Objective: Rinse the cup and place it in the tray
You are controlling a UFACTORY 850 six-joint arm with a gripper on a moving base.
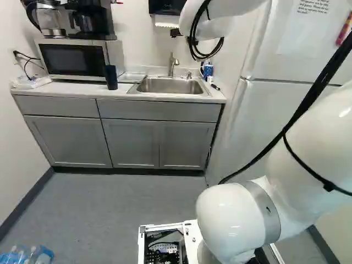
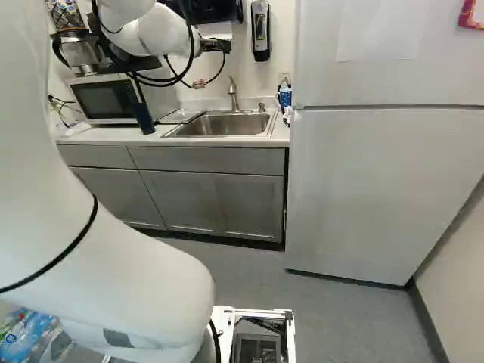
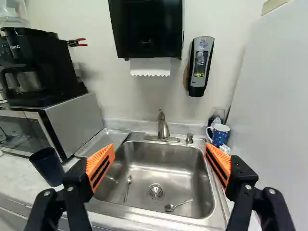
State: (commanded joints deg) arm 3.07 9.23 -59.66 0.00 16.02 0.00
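Dark, smooth cup (image 3: 47, 166) is parked on the pale desk (image 3: 17, 173), just beside the boxy microwave (image 3: 72, 125), near the shallow metal tray (image 3: 103, 139). Orange slotted fingers (image 3: 98, 158) are spread wide apart; two shiny spoons (image 3: 127, 189) can be seen in the rounded steel sink (image 3: 159, 168).

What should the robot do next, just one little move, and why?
I think it should ease its open end effector left toward the dark blue cup. That cup, probably the one to rinse, stands on the counter by the microwave, while the end effector hangs empty over the sink.
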